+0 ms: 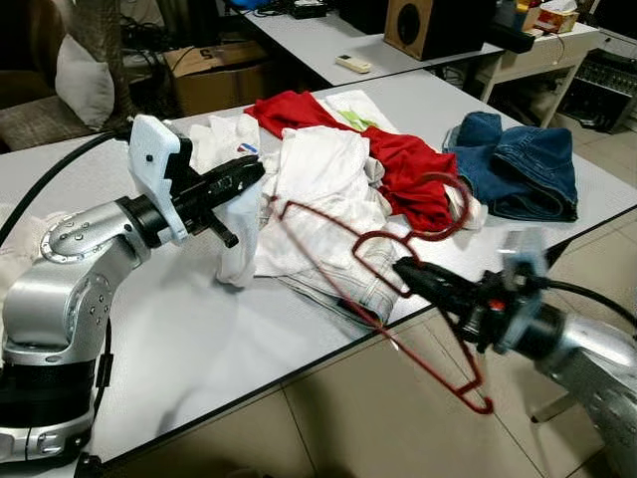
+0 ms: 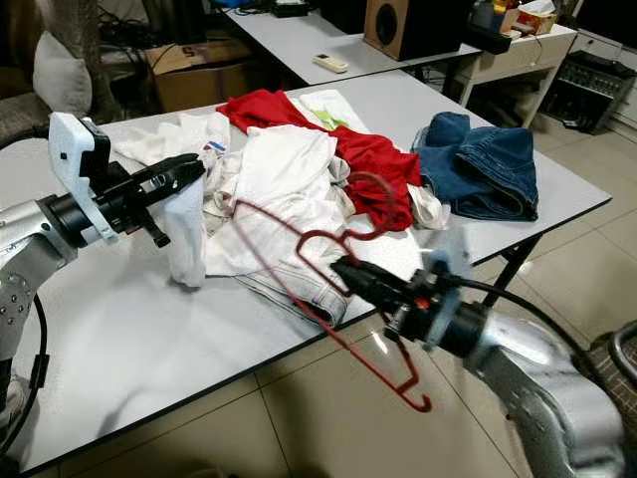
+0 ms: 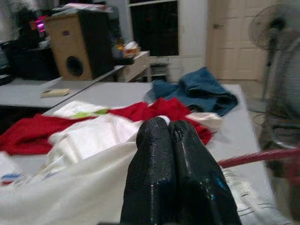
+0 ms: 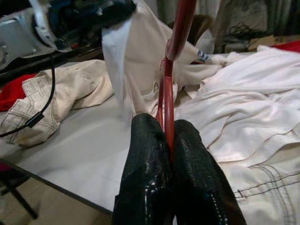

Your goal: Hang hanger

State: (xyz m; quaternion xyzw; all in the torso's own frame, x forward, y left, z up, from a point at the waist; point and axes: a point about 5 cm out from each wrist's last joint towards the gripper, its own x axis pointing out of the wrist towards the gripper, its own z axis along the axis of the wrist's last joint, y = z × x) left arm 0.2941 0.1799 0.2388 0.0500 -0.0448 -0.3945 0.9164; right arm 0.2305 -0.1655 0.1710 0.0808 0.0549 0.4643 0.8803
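My right gripper [image 1: 403, 267] is shut on a red plastic hanger [image 4: 168, 93], gripping it near the neck, just past the table's front edge. The hanger's long bar slants from over the clothes down towards the floor, and its hook [image 1: 438, 199] curls above the red shirt. My left gripper [image 1: 254, 171] is shut on a white garment [image 1: 239, 234], which hangs from its fingers [image 3: 161, 173] down to the tabletop. The two grippers stand apart, with the hanger's upper end close to the lifted garment.
A pile of white clothes [image 1: 318, 169], a red shirt [image 1: 408, 164] and beige trousers [image 1: 348, 274] cover the grey table [image 1: 199, 339]. Folded jeans [image 1: 523, 169] lie at its right end. Behind are a second table, a speaker [image 1: 428, 25] and a cardboard box [image 1: 214, 70].
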